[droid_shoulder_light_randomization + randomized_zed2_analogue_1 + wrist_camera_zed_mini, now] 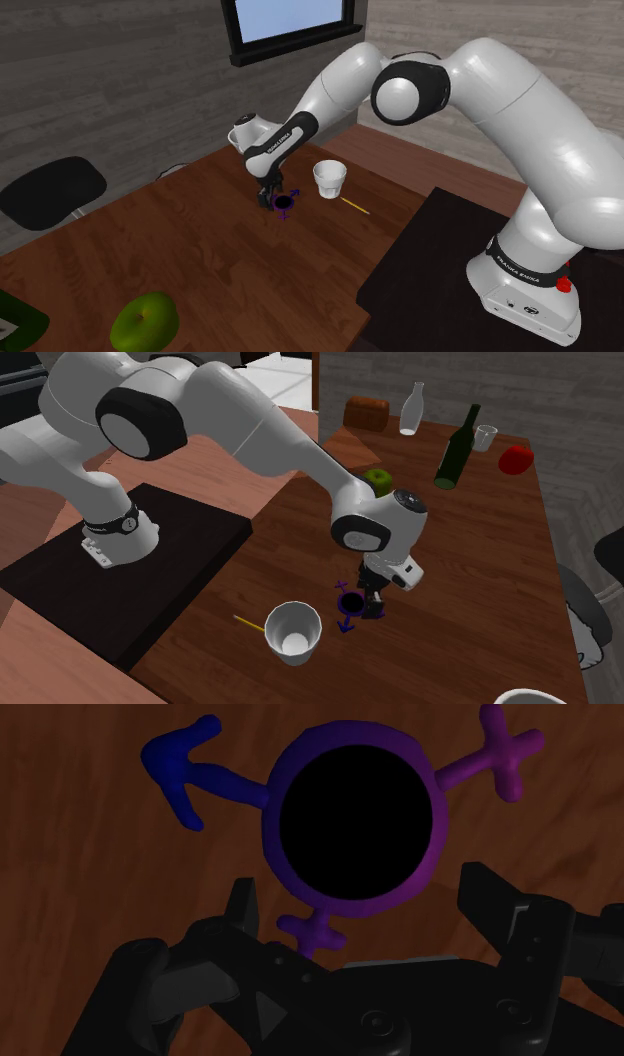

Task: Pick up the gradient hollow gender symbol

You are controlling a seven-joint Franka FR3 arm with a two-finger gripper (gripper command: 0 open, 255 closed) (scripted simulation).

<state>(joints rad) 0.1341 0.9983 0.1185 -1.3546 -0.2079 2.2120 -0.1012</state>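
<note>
Just beside the white cup (328, 180) lies the gender symbol (285, 205), flat on the brown wooden table (230, 260). It is a ring with three short arms. In the wrist view the symbol (350, 734) shades from a blue arrow on one arm to purple on the ring and its two crossed arms, and the middle of the ring is black.

The claw (272, 193) is down low over the symbol, on the side away from the cup. From the second exterior view the claw (373, 608) hangs close to the table (470, 572), with the symbol (343, 614) between it and the cup (292, 632). The wrist view has the claw (364, 876) with its two black fingers (243, 909) standing apart. The near edge of the ring sits in the gap between them, and neither finger clearly touches it.

A thin yellow stick (354, 206) lies on the table close to the cup, on the side opposite the symbol. A green apple (145, 320) rests well apart from the cup, far past the symbol.
</note>
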